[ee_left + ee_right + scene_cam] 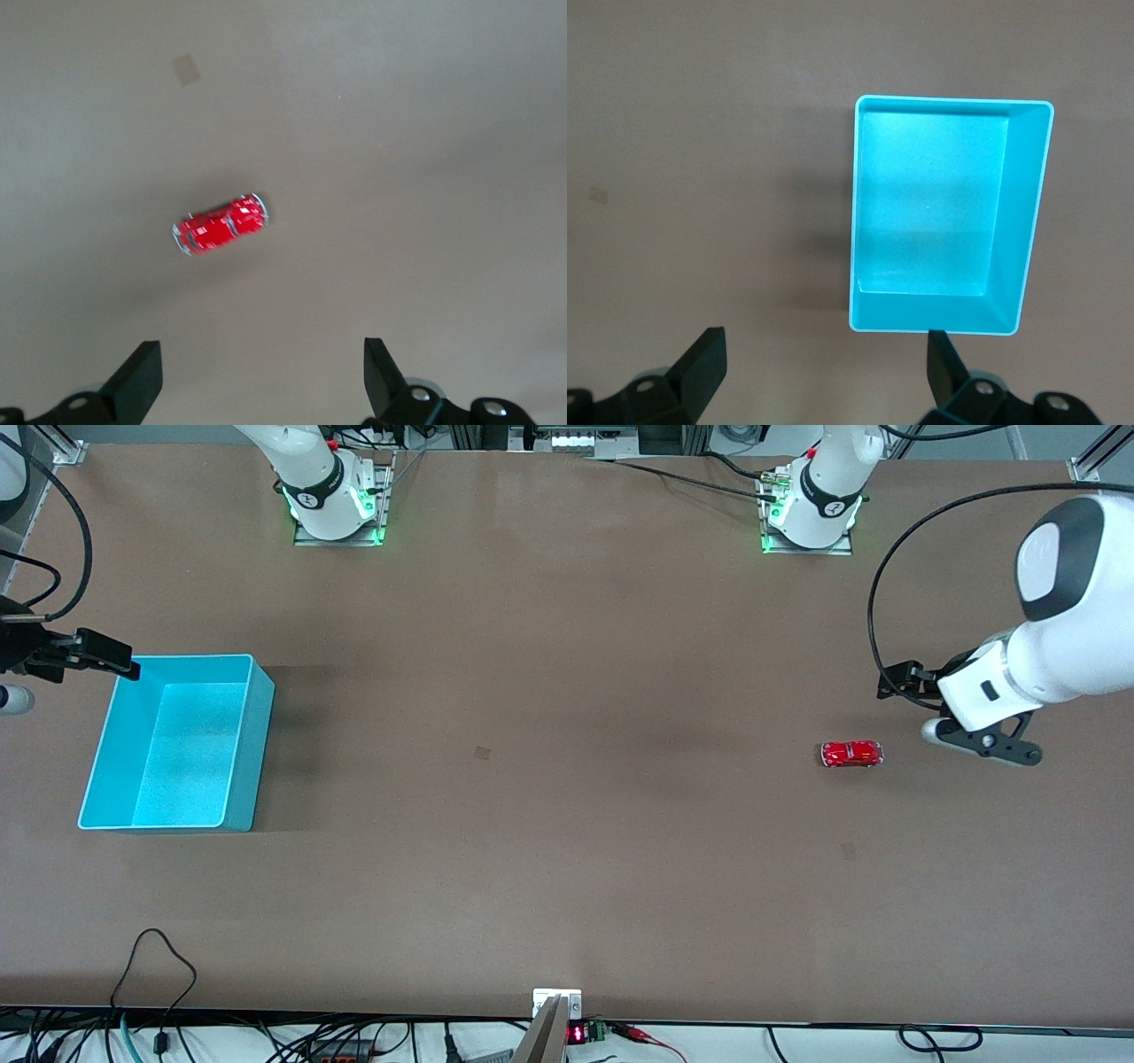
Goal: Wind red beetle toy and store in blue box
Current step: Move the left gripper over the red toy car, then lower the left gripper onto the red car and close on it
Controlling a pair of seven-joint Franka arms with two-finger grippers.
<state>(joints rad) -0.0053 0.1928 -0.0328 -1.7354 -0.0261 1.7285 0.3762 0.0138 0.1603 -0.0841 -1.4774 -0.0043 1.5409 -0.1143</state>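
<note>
Lying on bare desk (pixel 567 850) toward left arm's end: red car (pixel 851 754), long axis along desk length, just beside left hand (pixel 974 740), fingers (pixel 142 376) spread, empty. Left arm nearer. Car glossy, upright. Right hand (pixel 824 372) open, waits over desk beside empty blue box (pixel 252 735).

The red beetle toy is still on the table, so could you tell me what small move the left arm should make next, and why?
Probably bring the left gripper over the red beetle toy and lower it around the car. The toy sits untouched on the table, the left gripper hangs open beside it, and the blue box is empty. The right gripper waits open near the box.
</note>
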